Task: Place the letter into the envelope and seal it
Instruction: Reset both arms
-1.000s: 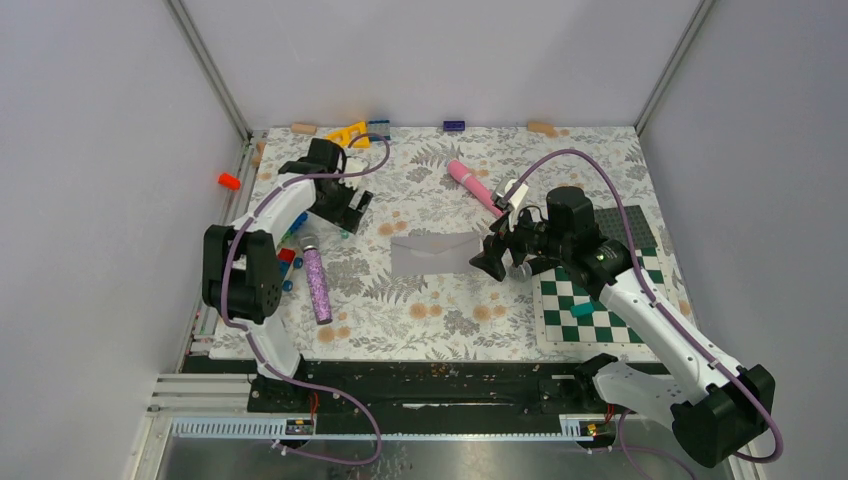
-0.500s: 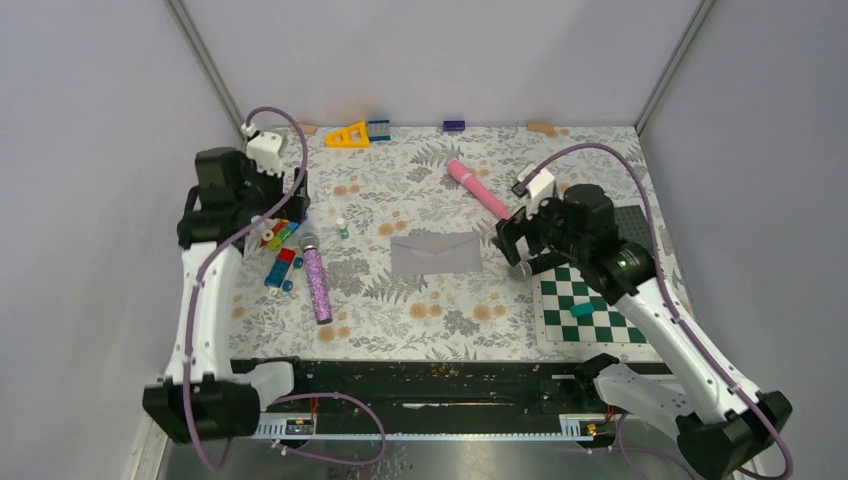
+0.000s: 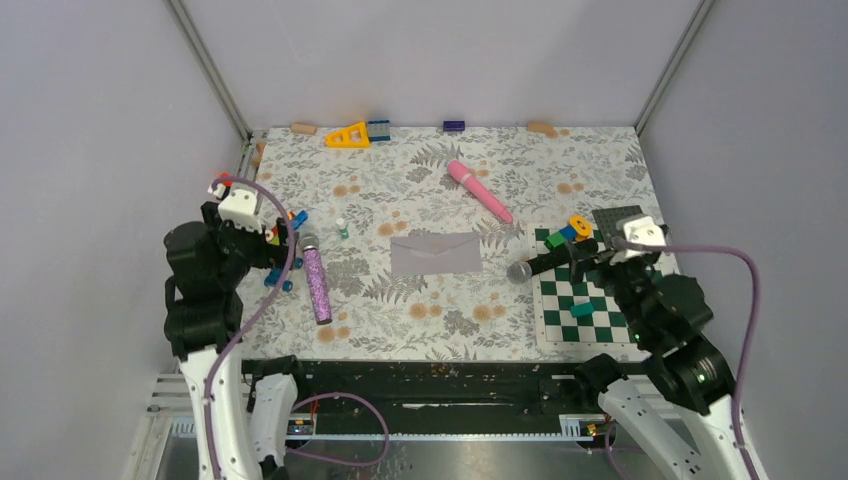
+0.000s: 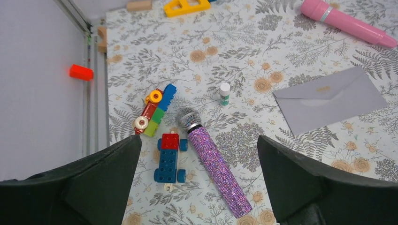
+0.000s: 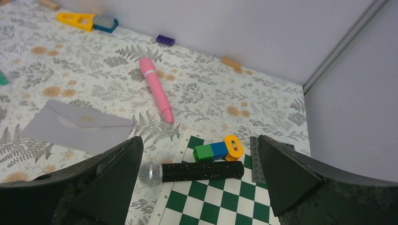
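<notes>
High over the table's left and right sides, the left gripper and right gripper hang with fingers wide apart, holding nothing.
The envelope lies flat in the middle of the table, well apart from both. It looks light, thin and bendy, so I would pinch one edge gently. Its flap looks folded down. No letter shows; I cannot tell if one is inside.
</notes>
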`<control>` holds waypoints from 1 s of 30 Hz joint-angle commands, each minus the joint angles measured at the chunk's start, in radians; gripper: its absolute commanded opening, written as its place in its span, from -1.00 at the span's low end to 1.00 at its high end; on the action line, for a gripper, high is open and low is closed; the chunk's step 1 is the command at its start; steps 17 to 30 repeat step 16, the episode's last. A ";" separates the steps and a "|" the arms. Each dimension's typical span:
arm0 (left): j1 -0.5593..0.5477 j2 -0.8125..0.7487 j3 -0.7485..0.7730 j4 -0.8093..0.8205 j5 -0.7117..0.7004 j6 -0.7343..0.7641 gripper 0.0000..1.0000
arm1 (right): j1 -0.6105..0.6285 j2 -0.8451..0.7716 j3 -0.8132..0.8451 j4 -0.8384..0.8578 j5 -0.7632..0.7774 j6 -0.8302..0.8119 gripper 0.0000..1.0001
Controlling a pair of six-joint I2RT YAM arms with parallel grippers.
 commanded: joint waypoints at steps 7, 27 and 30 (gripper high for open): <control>0.010 -0.276 -0.139 -0.066 -0.012 0.030 0.97 | -0.060 -0.260 -0.075 -0.108 0.070 -0.003 0.99; 0.012 -0.339 -0.220 -0.016 -0.013 -0.013 0.97 | -0.100 -0.323 -0.186 -0.022 0.143 0.028 0.99; 0.012 -0.339 -0.220 -0.016 -0.013 -0.013 0.97 | -0.100 -0.323 -0.186 -0.022 0.143 0.028 0.99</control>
